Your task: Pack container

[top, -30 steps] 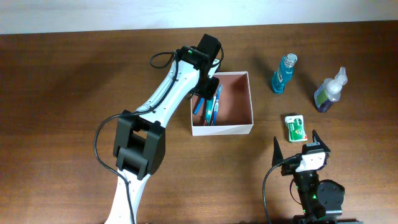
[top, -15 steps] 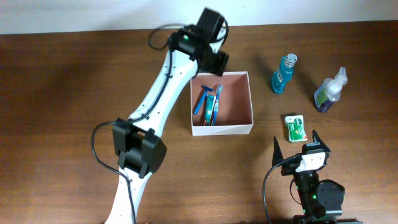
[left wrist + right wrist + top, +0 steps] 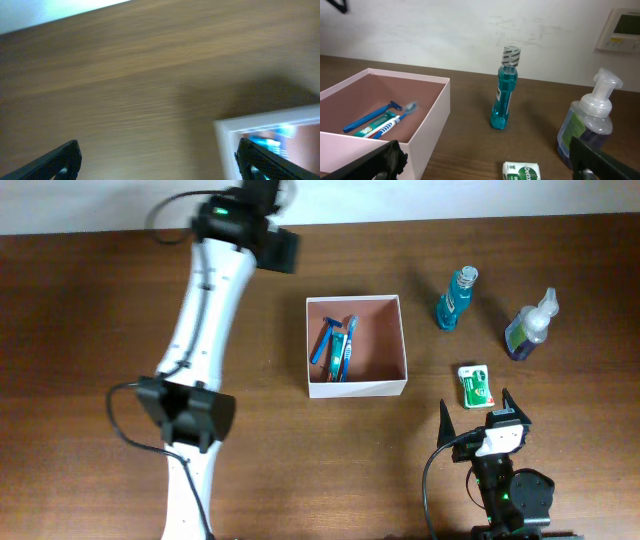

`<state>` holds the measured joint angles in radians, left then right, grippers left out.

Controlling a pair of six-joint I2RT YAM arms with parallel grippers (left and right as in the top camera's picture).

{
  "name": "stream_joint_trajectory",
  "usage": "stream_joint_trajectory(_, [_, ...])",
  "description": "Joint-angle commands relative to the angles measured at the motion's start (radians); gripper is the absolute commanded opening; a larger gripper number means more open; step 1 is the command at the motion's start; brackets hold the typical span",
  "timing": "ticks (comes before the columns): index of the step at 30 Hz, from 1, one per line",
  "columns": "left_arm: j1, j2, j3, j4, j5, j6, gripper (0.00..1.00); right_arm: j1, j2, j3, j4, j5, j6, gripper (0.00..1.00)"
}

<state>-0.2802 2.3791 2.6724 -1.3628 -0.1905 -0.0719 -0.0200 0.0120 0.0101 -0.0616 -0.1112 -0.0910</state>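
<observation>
The container [image 3: 358,388], a white-walled square box with a pinkish floor, sits mid-table. A blue razor [image 3: 325,340] and a toothbrush with a tube [image 3: 343,348] lie along its left side. My left gripper [image 3: 283,250] hovers over bare table beyond the box's far left corner. Its jaws [image 3: 160,165] are open and empty, with the box's white rim [image 3: 260,125] at the right. My right gripper [image 3: 478,412] rests open at the front right. It faces the mouthwash bottle, and nothing is between its fingers [image 3: 492,162].
A blue mouthwash bottle [image 3: 456,298] stands right of the box. A pump bottle of purple liquid [image 3: 530,325] stands further right. A green-and-white packet [image 3: 476,385] lies just ahead of the right gripper. A white wall runs behind the table's far edge.
The left gripper opened, rose out of the container and swung back and to the left. The razor and toothbrush stay in the box. The right arm has not moved.
</observation>
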Motion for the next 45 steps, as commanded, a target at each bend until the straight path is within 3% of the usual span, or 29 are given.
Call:
stream_joint_trajectory(1, [0.1,-0.006,0.012,0.001,-0.041,0.005,0.99,-0.006,-0.008,-0.005,-0.006,-0.009,-0.006,0.98])
stream_joint_trajectory(13, [0.28,-0.004,0.012,-0.001,-0.008,0.005,0.99,-0.006,-0.008,-0.005,-0.006,-0.009,-0.006,0.98])
stream_joint_trajectory(36, [0.288,-0.004,0.012,-0.001,-0.008,0.005,0.99,-0.006,-0.008,-0.005,-0.002,-0.013,-0.006,0.98])
stream_joint_trajectory(45, [0.288,-0.004,0.012,-0.001,-0.008,0.005,0.99,-0.007,-0.008,-0.005,0.226,-0.001,-0.01,0.98])
